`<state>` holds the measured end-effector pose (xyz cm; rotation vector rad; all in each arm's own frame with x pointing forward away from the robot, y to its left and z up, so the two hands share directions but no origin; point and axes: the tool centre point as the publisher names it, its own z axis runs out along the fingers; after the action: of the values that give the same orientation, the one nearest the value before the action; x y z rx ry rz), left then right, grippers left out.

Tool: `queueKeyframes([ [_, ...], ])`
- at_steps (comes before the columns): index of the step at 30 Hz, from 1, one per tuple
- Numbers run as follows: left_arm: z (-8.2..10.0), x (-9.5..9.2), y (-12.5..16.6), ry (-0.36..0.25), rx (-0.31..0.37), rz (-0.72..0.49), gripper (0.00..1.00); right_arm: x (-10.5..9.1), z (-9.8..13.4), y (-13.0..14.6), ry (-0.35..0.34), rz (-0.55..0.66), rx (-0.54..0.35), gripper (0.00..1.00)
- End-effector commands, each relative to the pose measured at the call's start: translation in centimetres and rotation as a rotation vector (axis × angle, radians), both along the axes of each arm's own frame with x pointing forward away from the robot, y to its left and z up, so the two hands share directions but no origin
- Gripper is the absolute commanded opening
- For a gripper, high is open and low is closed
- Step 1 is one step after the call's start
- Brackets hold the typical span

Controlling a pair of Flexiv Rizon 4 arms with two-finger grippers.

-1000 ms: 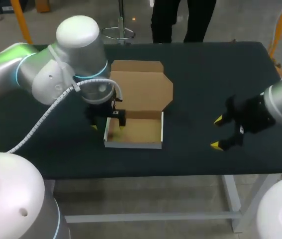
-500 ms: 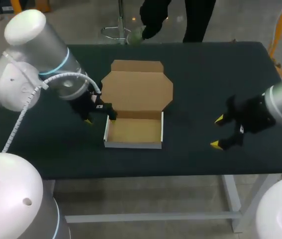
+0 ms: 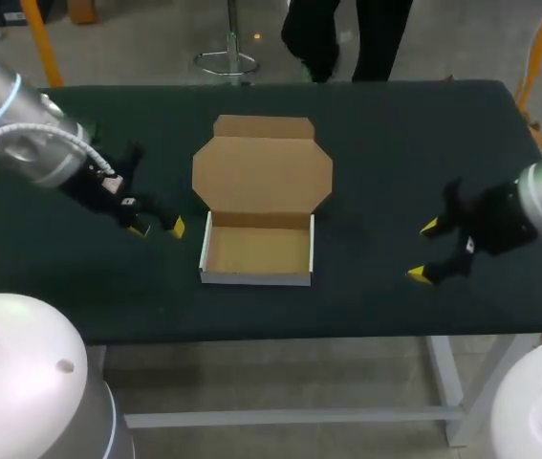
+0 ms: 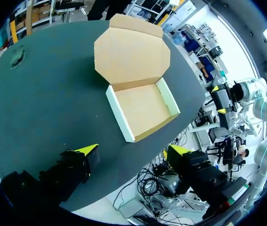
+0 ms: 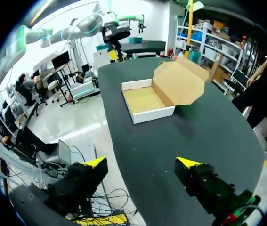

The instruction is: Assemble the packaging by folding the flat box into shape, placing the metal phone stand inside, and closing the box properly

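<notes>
The cardboard box (image 3: 256, 251) stands folded into a shallow tray at the middle of the black table, its lid (image 3: 263, 172) standing open at a slant behind it. Only bare cardboard shows inside the tray (image 4: 141, 109). The metal phone stand shows small at the table's back left. My left gripper (image 3: 158, 229) hovers open just left of the tray, apart from it; in its wrist view the box lies ahead of the open gripper (image 4: 132, 150). My right gripper (image 3: 423, 251) is open well to the right of the box, with the tray (image 5: 146, 100) and lid (image 5: 180, 82) ahead of it (image 5: 141, 162).
The dark table (image 3: 395, 143) carries nothing but the box and the phone stand. Bare cloth runs on both sides of the box and along the front edge (image 3: 347, 320). My right gripper (image 4: 219, 100) shows small beyond the tray in the left wrist view.
My left arm has pulled back leftward from the tray's left wall, and its gripper now stands off the box. The box and the right arm stayed put.
</notes>
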<state>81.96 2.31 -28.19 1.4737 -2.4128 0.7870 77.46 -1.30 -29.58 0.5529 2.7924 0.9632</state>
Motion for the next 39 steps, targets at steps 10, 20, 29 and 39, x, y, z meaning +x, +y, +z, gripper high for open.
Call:
queueKeyframes([
  [10, 2.9, -3.6, 4.8, -0.165, -0.040, -0.071, 1.00, -2.0, 1.3, -0.1, -0.018, -0.023, -0.013, 1.00],
  [20, 4.1, -4.3, 6.1, -0.209, 0.007, -0.026, 1.00, -3.1, 2.2, -0.4, 0.053, -0.101, -0.038, 1.00],
  [29, 5.3, -4.0, 7.2, -0.104, 0.063, 0.165, 1.00, -4.1, 3.6, -1.7, 0.171, -0.331, -0.031, 1.00],
  [39, 5.9, -4.1, 8.0, -0.004, 0.109, 0.324, 1.00, -4.2, 4.9, -4.1, 0.280, -0.580, -0.036, 1.00],
])
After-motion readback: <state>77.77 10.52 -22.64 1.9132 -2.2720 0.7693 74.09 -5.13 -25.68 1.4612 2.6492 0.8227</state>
